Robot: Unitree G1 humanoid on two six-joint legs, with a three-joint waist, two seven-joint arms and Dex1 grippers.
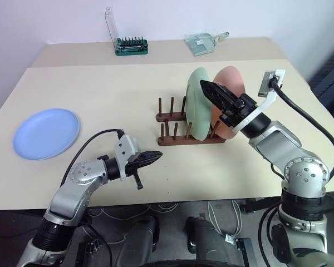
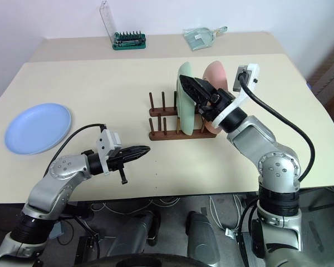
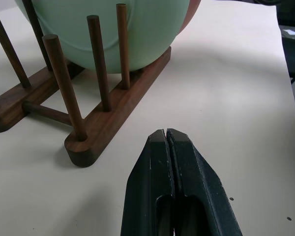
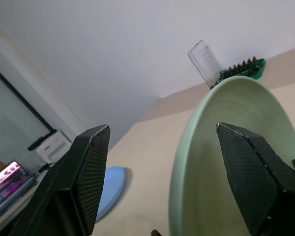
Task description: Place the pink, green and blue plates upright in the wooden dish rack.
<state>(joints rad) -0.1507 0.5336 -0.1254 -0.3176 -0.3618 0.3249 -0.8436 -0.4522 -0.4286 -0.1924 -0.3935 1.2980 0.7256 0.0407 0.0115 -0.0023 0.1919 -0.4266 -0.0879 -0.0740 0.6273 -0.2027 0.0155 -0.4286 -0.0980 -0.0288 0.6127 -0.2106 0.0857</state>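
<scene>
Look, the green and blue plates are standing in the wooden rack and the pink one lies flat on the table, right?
Not quite: swap two colours. The left eye view shows the green plate and pink plate standing in the wooden rack; the blue plate lies flat.

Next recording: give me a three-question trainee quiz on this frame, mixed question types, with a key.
1. True or false: the blue plate already stands in the wooden dish rack.
2. Which plates are upright in the rack?
A. green plate and pink plate
B. pink and blue
C. all three
3. Fill in: the right gripper has its jaws ____ around the green plate's rim, while the left gripper has its jaws shut.

Key:
1. False; it lies flat on the table, at the robot's left.
2. A
3. open
</scene>
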